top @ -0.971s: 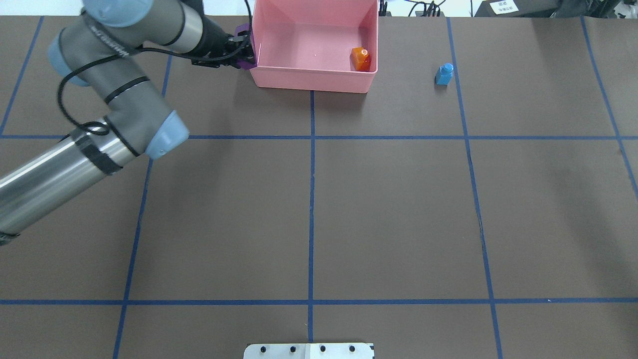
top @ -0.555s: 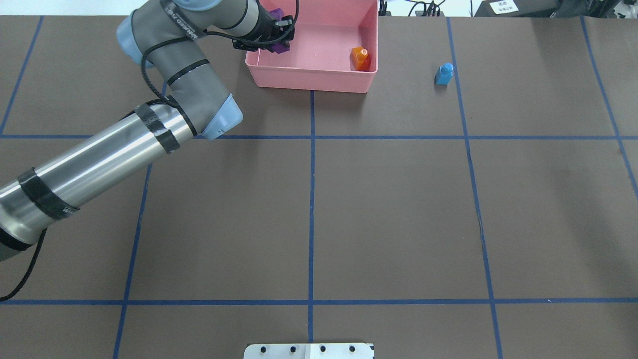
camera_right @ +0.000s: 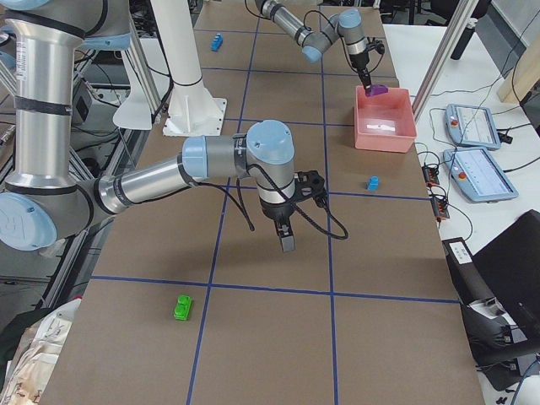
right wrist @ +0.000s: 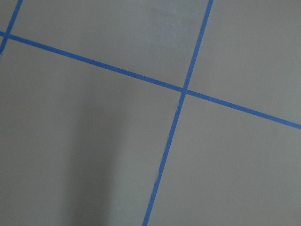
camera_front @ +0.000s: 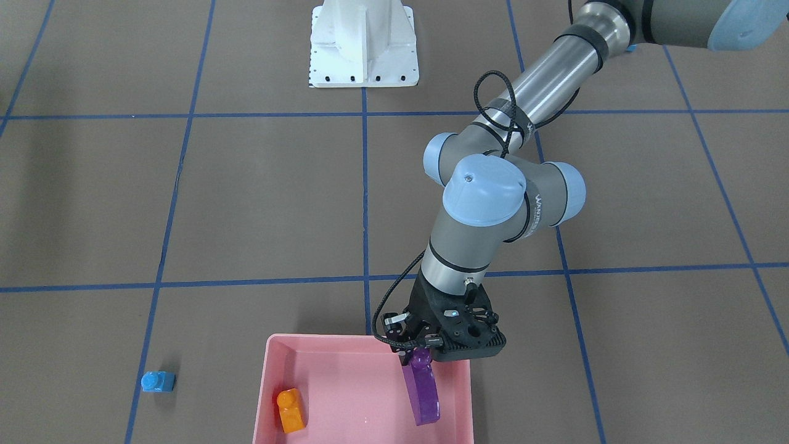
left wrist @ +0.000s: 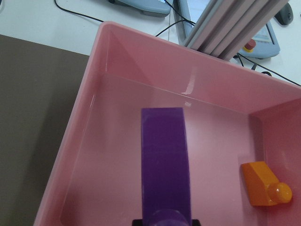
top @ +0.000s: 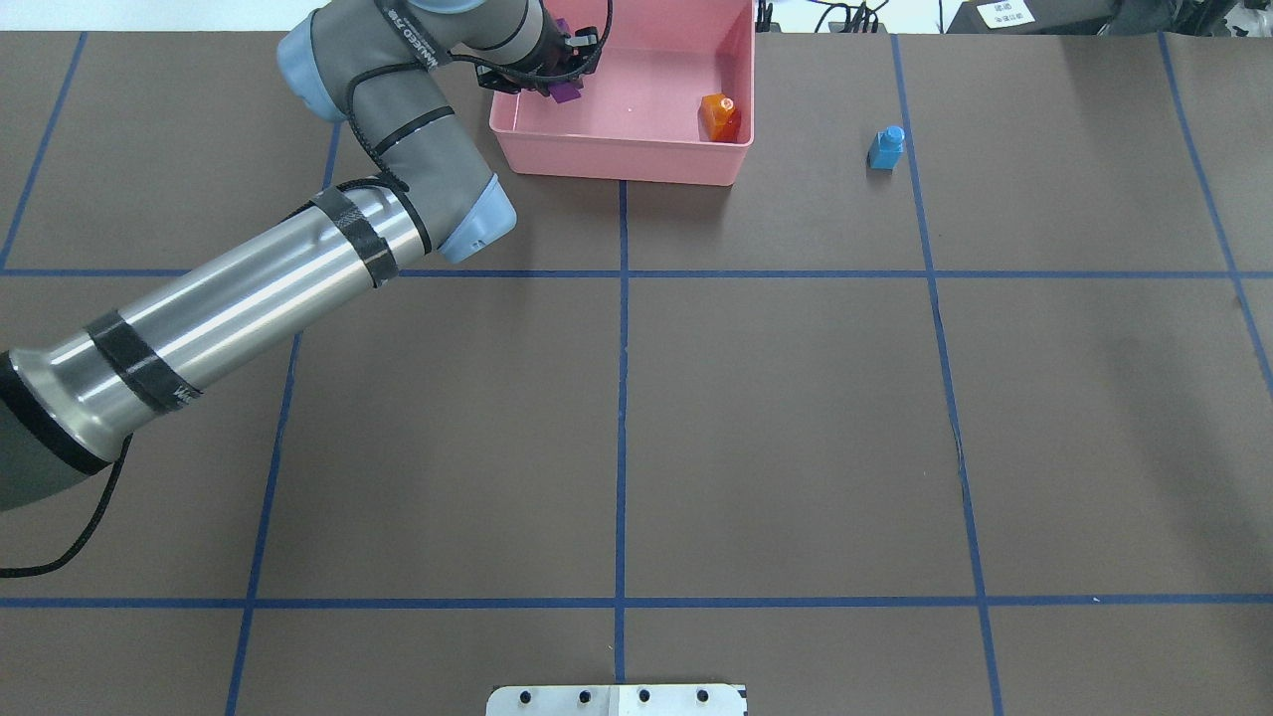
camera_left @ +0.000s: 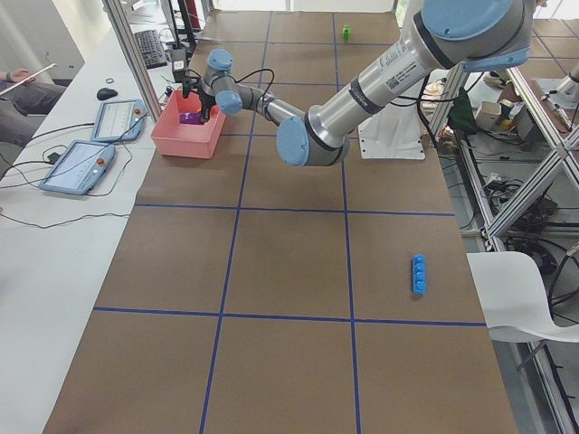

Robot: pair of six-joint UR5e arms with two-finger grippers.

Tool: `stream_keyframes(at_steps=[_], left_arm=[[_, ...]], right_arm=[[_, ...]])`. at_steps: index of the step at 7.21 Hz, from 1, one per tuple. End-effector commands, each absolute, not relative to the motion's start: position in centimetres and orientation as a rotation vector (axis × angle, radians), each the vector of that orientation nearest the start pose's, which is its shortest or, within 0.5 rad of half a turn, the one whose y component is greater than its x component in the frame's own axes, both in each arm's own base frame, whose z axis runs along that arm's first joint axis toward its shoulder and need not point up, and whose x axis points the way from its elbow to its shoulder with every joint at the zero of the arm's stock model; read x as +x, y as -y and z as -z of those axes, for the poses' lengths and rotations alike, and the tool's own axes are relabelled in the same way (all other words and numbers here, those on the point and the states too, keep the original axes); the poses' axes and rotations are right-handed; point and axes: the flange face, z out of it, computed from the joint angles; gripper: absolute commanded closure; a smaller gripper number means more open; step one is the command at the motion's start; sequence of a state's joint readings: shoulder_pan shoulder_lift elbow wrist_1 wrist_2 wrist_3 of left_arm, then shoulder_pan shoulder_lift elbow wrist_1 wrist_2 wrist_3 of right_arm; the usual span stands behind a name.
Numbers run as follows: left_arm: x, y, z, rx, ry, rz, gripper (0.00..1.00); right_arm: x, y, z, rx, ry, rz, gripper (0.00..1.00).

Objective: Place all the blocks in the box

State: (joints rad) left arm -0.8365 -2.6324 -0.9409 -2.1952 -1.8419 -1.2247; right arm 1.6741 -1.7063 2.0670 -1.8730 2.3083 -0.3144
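Purple brick (camera_front: pixel 422 390) hangs end-down from my left gripper (camera_front: pixel 416 357), pinched tight at its top end, over the pink box (camera_front: pixel 320 338) at the bottom of the frame, so letting go should drop it inside near the orange brick (camera_front: pixel 290 410); the small blue brick (camera_front: pixel 158 382) sits outside, lower left.

From behind the robot, one camera looks forward and down over the whole table (top: pixel 796 418), with the pink box (top: pixel 617 159) at the far edge. A second faces it from across the table and looks steeply down, the white base (camera_front: pixel 363 43) at its top. These two share the box and the small blue block (top: pixel 885 149). Two more stand high at the table's ends, looking along it from afar, and both catch the box. The left wrist camera peers closely into the box past the purple block (left wrist: pixel 163 160). The right wrist camera sees only table and blue tape lines (right wrist: pixel 183 91).
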Motion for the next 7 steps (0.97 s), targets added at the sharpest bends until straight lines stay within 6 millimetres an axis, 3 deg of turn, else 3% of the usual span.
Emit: stream_keyframes(at_steps=[1,2,3,4,6,7], left_arm=[[49.3,70.5,-15.4,0.407,-1.021,0.258,0.0],[48.4,69.4,-14.3,0.382,-1.03,0.213,0.0],[45.6,68.0,-14.9,0.375,-0.995,0.134,0.0],[42.7,64.8,-17.2,0.386,-0.924,0.025,0.0],[36.1,60.1,-19.4,0.386,-0.812,-0.137,0.0],[33.0,58.0,-22.2,0.391,-0.8,-0.184,0.0]], right_arm=[[10.7,40.5,-51.1,0.209,0.736,0.215,0.0],[10.3,41.5,-49.8,0.21,0.758,0.166,0.0],[9.0,43.0,-48.7,0.208,0.765,0.141,0.0],[5.9,45.3,-48.9,0.194,0.778,0.131,0.0],[-0.5,50.1,-49.4,0.205,0.817,0.083,0.0],[-4.3,52.2,-49.2,0.219,0.838,0.085,0.0]])
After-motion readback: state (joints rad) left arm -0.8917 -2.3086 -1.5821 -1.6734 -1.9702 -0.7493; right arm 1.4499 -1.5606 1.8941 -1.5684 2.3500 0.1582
